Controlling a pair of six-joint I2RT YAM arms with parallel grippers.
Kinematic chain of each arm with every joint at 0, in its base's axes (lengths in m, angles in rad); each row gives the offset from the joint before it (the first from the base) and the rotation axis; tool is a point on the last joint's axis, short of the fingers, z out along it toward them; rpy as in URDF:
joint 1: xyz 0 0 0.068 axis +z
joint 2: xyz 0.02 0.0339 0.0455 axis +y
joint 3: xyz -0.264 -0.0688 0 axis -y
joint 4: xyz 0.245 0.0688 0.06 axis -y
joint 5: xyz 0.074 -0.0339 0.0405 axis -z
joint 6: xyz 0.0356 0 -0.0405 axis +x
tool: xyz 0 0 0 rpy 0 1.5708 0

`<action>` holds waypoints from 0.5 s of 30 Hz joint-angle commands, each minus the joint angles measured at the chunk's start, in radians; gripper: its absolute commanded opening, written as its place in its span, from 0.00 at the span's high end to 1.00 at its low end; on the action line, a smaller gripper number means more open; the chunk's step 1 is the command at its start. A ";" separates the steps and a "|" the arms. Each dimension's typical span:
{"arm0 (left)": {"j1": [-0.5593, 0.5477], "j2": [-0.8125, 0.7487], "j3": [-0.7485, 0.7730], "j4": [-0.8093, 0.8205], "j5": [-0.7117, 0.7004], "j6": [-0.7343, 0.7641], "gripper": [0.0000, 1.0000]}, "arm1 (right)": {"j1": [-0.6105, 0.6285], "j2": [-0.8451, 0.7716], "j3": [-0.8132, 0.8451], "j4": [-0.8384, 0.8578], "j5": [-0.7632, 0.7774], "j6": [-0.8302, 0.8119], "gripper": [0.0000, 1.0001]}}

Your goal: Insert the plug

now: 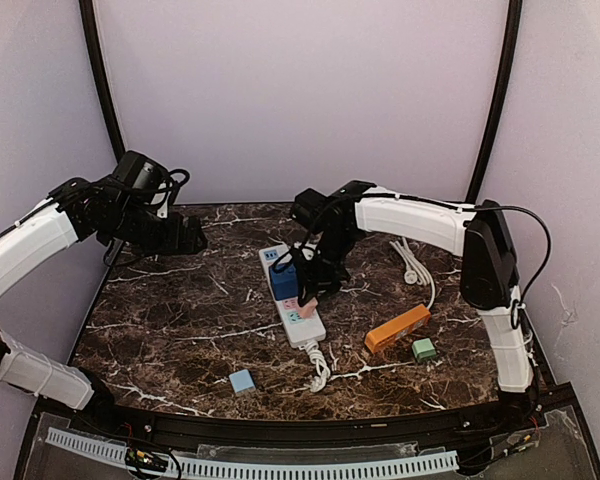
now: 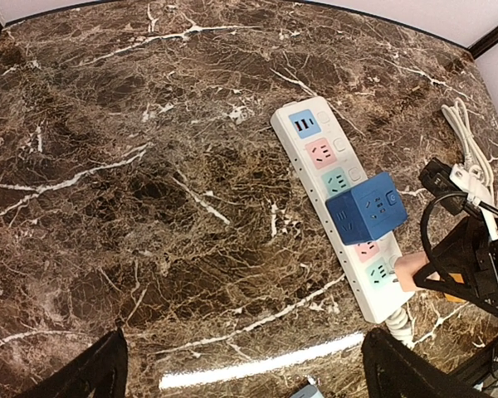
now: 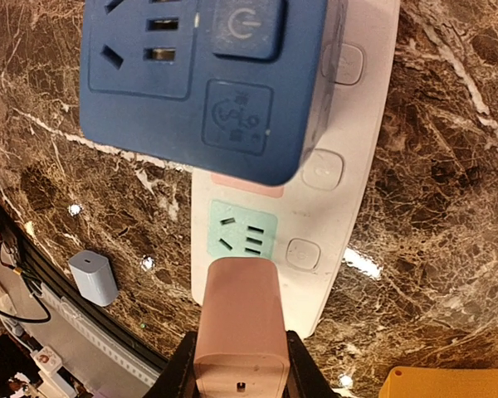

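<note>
Pink plug [image 3: 236, 327] fills the foreground of the right wrist view, pinched by its flanks in the right gripper [image 3: 236, 369]. The jaws are pressed tight on the plug body, which sticks out straight ahead of the fingertips. Prongs are hidden on the far end.

- White power strip [image 3: 349, 166] lies directly beyond the plug, its long axis running on away from the jaws.
- Mint socket [image 3: 242, 236] is the last one at the strip's jaw-side end. It sits just past the plug's tip, nearly in line and perhaps a shade to one side.
- Blue cube adapter [image 3: 203, 83] stands plugged in farther along, beyond a pink socket that it partly covers.
- Whether the plug touches the strip: cannot tell.

Left gripper [image 1: 190, 238] hangs well off to the strip's side with fingers spread wide, holding nothing. The right arm is far nearer.

Judgement: the insertion hinges on squaring the plug face over the mint socket and pushing along the fingers' line. A slight offset could land the prongs on plastic.
</note>
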 commanded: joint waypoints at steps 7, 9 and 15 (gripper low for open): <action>0.004 -0.044 0.003 -0.020 -0.002 0.001 0.01 | 0.009 0.047 0.038 -0.016 0.030 0.009 1.00; 0.004 -0.049 -0.002 -0.013 0.004 0.004 0.01 | 0.009 0.055 0.046 -0.014 0.029 0.011 1.00; 0.004 -0.051 -0.003 -0.012 0.005 0.008 0.01 | 0.009 0.068 0.060 -0.014 0.030 0.016 1.00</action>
